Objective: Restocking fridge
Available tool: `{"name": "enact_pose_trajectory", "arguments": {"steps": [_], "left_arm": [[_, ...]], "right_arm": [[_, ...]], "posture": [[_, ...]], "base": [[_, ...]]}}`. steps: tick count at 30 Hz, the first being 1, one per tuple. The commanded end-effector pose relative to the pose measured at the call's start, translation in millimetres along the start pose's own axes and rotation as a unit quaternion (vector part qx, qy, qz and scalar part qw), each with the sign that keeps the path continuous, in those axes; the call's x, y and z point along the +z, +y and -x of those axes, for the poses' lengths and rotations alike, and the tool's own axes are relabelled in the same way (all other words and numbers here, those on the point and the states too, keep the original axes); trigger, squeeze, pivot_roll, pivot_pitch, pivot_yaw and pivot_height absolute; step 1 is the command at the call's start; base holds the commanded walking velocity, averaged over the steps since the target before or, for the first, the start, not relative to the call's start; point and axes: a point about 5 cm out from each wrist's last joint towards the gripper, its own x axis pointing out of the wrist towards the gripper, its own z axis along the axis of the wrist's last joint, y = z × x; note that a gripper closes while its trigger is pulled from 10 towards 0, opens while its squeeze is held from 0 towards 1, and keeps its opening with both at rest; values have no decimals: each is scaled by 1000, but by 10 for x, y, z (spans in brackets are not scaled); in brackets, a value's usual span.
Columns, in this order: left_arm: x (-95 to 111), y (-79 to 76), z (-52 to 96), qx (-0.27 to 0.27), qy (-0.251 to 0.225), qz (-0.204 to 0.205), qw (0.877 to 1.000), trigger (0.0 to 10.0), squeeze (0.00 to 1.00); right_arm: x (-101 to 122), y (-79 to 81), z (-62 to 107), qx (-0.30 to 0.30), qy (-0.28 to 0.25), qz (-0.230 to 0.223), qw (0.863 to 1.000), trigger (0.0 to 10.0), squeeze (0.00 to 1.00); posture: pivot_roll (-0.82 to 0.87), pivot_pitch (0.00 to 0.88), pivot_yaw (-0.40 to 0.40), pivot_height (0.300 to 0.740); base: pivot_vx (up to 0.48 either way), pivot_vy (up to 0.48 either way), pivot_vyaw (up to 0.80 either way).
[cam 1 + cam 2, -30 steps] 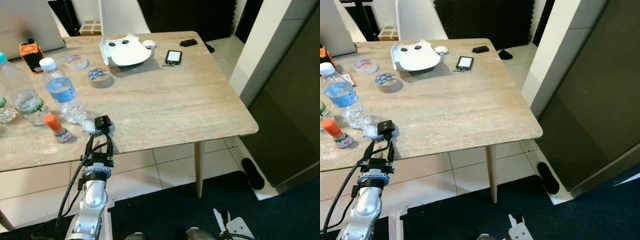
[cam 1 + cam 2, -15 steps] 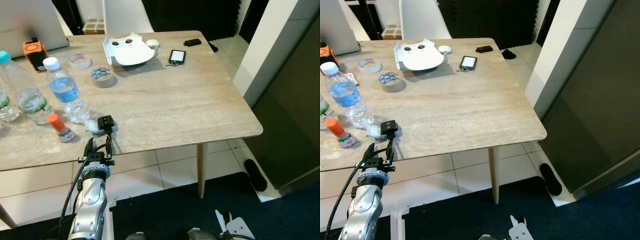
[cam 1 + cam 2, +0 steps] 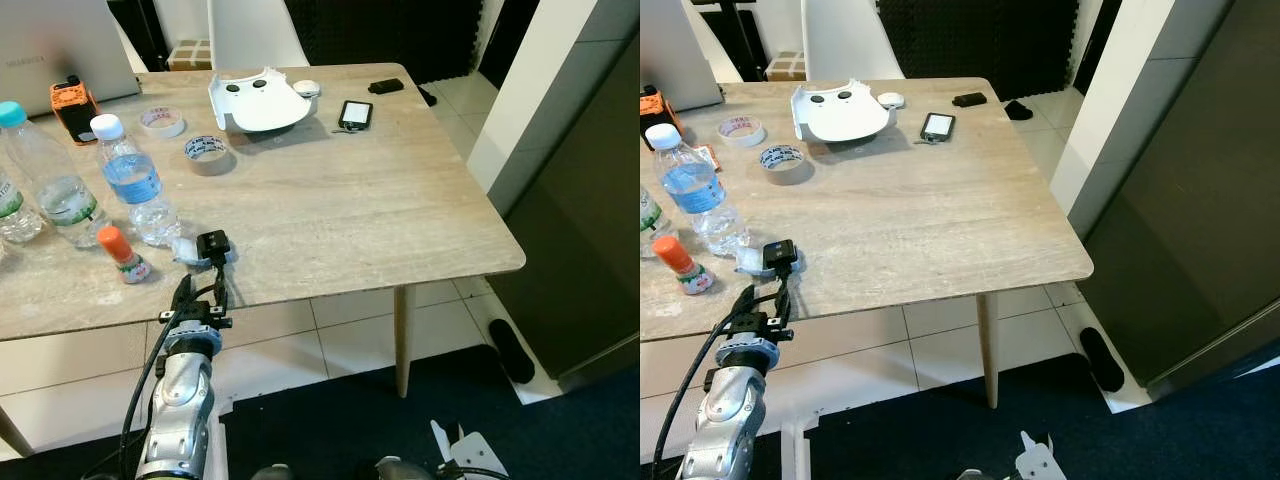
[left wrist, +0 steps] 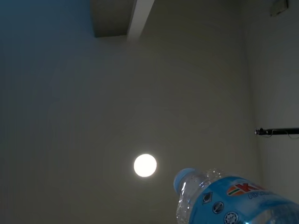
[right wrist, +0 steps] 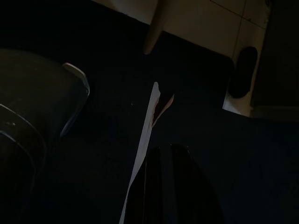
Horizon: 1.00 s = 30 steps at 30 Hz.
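Left tool (image 3: 207, 262) raised at the near edge of the pale wood-grain tabletop (image 3: 350, 200), its black tip just beside the base of a clear plastic water bottle with a white cap and blue label (image 3: 133, 192); whether its fingers are apart or together, cannot tell. Left wrist view looks upward: that bottle's shoulder and blue label (image 4: 233, 200) against a ceiling with a round lamp (image 4: 145, 165). Bottle stands upright near the tabletop's left front. Just beside it, nearer the edge, a small bottle with an orange-red cap (image 3: 122, 254). Further left, a clear bottle with a teal cap (image 3: 45, 174), and another clear bottle cut off at the picture's edge. Behind them: an orange and black device (image 3: 73, 107), two rolls of tape (image 3: 206, 153), a white moulded plastic shell (image 3: 257, 99), a black smartphone (image 3: 354, 113), a small black object (image 3: 385, 86). White chair (image 3: 255, 32) beyond the far side. Dark tall fridge-like cabinet (image 3: 590, 230) to the right, well apart from the bottles. Right arm hangs low; right tool (image 5: 170, 186) over dark blue flooring, fingers look slightly apart.
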Motion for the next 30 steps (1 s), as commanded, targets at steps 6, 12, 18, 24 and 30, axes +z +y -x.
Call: {"name": "enact_pose_trajectory", "arguments": {"steps": [6, 12, 18, 24, 30], "left_arm": [[22, -40, 35, -31, -5, -54, 998, 10000, 0], [215, -27, -41, -30, -42, -63, 997, 10000, 0], [312, -24, -90, -26, -55, -63, 996, 10000, 0], [285, -29, -94, -27, -40, -58, 997, 10000, 0], [283, -40, -101, -27, -35, -56, 997, 10000, 0]], "right_arm": [[-13, -52, -2, -17, 7, -53, 998, 10000, 12], [13, -78, -15, -23, 8, -65, 998, 10000, 16], [44, -33, -21, -19, 5, -69, 997, 10000, 8], [44, -7, -19, -17, 6, -71, 997, 10000, 12], [29, -9, -16, -16, 8, -70, 997, 10000, 8]], "posture": [[27, 114, -79, 740], [35, 111, -73, 740], [39, 110, -64, 740], [37, 110, -60, 740], [37, 110, -62, 740]], "base": [[0, 0, 0], [0, 0, 0], [0, 0, 0], [0, 0, 0], [0, 0, 0]]}}
